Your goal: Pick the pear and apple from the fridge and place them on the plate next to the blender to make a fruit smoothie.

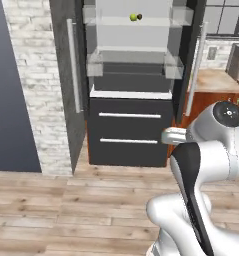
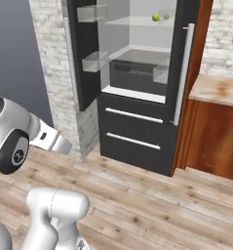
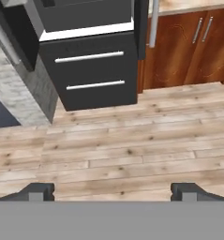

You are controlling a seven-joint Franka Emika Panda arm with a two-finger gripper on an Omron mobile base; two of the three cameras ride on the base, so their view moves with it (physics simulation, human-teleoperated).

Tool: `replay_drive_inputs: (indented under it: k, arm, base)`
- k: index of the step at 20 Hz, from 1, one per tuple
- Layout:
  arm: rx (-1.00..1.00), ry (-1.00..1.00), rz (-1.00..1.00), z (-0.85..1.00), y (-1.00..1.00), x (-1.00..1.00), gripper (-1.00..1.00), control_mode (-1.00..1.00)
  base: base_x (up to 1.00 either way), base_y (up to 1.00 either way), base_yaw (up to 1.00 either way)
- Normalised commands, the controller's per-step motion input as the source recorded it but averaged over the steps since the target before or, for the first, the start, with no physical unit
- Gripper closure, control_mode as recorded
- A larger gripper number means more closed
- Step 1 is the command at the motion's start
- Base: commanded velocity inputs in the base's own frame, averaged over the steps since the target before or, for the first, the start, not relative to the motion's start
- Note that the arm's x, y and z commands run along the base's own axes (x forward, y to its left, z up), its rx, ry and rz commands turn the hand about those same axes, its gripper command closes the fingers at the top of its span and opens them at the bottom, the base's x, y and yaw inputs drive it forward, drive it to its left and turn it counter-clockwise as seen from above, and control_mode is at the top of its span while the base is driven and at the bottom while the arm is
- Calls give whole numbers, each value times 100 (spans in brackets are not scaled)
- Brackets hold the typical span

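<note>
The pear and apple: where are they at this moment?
Both fruits sit side by side on an upper glass shelf inside the open fridge, right of the shelf's centre, high above the black drawers.

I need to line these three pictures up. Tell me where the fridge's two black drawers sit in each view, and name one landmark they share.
Left base view: the black drawers sit at centre, below the open fridge compartment.
Right base view: centre, slightly right, angled.
Hand view: upper left of centre, above the wooden floor.
Shared landmark: the two horizontal silver drawer handles, one above the other.
</note>
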Motion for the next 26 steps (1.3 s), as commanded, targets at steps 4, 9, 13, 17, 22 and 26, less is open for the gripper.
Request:
replay_drive_inputs:
  k: [4, 9, 13, 17, 22, 26]
  arm:
    - [0, 0, 0, 0, 0, 0, -100, 100]
    - [0, 0, 0, 0, 0, 0, -100, 100]
    - [0, 0, 0, 0, 0, 0, -100, 100]
    - [0, 0, 0, 0, 0, 0, -100, 100]
    - [0, 0, 0, 0, 0, 0, -100, 100]
    - [0, 0, 0, 0, 0, 0, -100, 100]
  base:
    - [100, 77, -28]
    - [100, -1, -22]
    - [90, -32, -21]
    - [6, 0, 0]
    - [93, 0, 0]
    - [84, 0, 0]
